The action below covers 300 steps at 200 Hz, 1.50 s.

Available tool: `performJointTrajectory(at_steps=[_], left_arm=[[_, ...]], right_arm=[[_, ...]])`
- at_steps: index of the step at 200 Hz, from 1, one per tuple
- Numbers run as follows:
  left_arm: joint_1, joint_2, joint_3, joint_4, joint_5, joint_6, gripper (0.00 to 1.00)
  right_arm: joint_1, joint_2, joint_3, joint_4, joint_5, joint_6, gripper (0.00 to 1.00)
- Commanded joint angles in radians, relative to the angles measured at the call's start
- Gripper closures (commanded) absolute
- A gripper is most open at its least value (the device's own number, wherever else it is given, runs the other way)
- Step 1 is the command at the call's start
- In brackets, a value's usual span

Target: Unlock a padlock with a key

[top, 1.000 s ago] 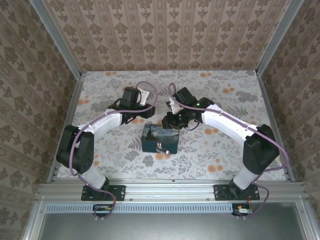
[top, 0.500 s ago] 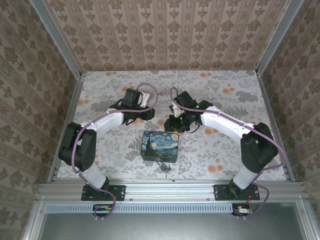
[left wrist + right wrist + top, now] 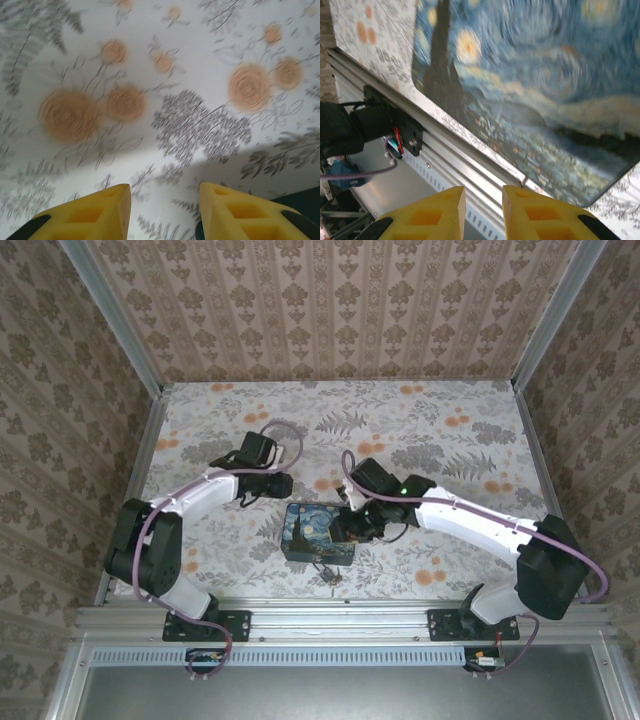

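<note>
Past the aluminium rail [image 3: 340, 612], the padlock [image 3: 329, 573] lies at the blue box's [image 3: 308, 530] near side on the flowered table [image 3: 440, 430]. The right gripper [image 3: 483, 192], narrowly parted and empty, hovers over the box; the left gripper [image 3: 165, 186], spread and empty, sits beyond, with patterned walls [image 3: 330, 310] around

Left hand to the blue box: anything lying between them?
Nothing: in the top view, the stretch between the left hand and the blue box is bare flowered table.
</note>
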Motion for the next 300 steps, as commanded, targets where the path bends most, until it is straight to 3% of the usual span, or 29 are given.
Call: performJointTrajectory(at_steps=[1,28,56,90,149,198,243,268,300], left_arm=[[0.001,-0.055,-0.002,-0.085,0.008,-0.051,0.58],[0.001,-0.044,-0.007,-0.103,-0.002,-0.074,0.58],[0.059,-0.026,-0.004,-0.082,0.026,-0.100,0.58],[0.054,-0.003,0.017,-0.079,0.058,-0.097,0.58],[0.024,0.051,0.061,-0.055,0.088,-0.089,0.58],[0.019,0.089,0.132,-0.055,0.051,-0.080,0.59],[0.015,0.137,0.217,-0.069,0.022,-0.055,0.59],[0.014,0.153,0.255,-0.070,0.010,-0.050,0.59],[-0.015,0.172,0.277,-0.069,0.033,-0.049,0.60]], right_arm=[[0.048,-0.020,-0.024,0.022,-0.039,0.052,0.74],[0.114,0.034,-0.022,0.016,0.010,0.037,0.73],[0.145,0.082,-0.034,0.035,0.054,0.024,0.73],[0.155,0.146,-0.002,-0.011,0.207,-0.008,0.75],[0.013,0.254,0.092,0.073,0.287,-0.154,0.73],[-0.064,0.290,0.149,0.072,0.215,-0.280,0.63],[0.006,0.133,-0.104,0.275,0.227,-0.127,0.53],[0.067,0.139,-0.180,0.375,0.291,-0.015,0.47],[0.070,0.186,-0.214,0.519,0.290,0.025,0.47]])
